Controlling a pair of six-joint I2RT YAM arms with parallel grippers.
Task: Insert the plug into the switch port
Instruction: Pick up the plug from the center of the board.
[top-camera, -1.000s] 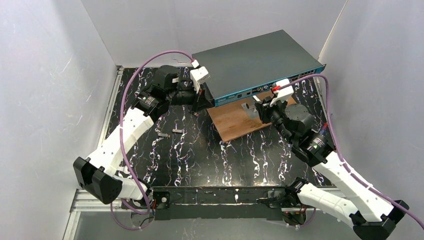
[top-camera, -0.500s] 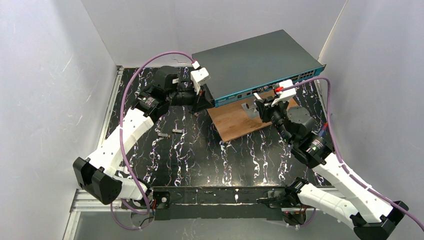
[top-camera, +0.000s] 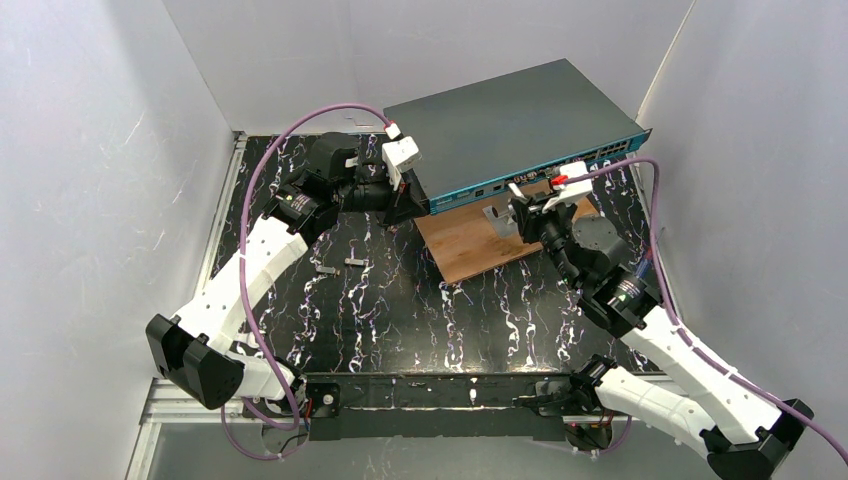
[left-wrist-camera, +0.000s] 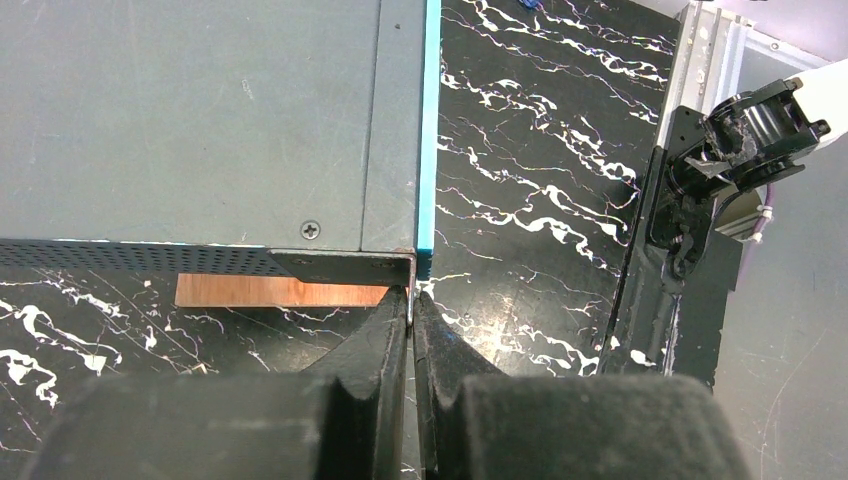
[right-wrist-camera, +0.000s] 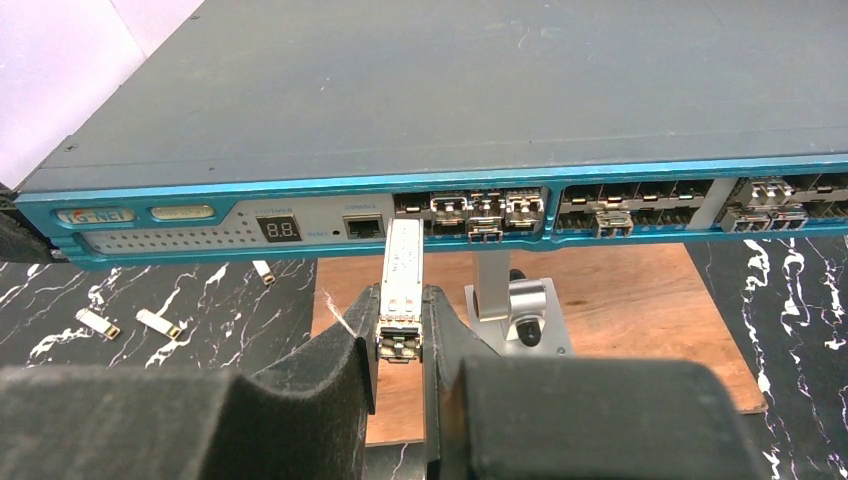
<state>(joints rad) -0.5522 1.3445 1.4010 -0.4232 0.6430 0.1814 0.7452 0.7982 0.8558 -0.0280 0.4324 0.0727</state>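
Observation:
The switch (top-camera: 520, 110) is a wide dark grey box with a teal front strip (right-wrist-camera: 300, 190), held up above a brown wooden board (top-camera: 470, 240). My left gripper (left-wrist-camera: 412, 300) is shut on the thin metal bracket (left-wrist-camera: 340, 265) at the switch's left front corner (top-camera: 408, 205). My right gripper (right-wrist-camera: 400, 305) is shut on the plug (right-wrist-camera: 402, 275), a small silver module pointing at the switch's front. The plug's tip sits just below the left end of the row of ports (right-wrist-camera: 470, 210), right of the single socket (right-wrist-camera: 365, 227). I cannot tell whether it touches the front.
A grey metal stand (right-wrist-camera: 510, 300) rises from the board just right of the plug. Several loose small plugs (right-wrist-camera: 100, 322) lie on the black marbled table (top-camera: 400, 300), two of them in the top view (top-camera: 345, 263). White walls close in on both sides.
My right gripper has edged a little left and closer to the switch's front with the plug in it. The left arm has not moved.

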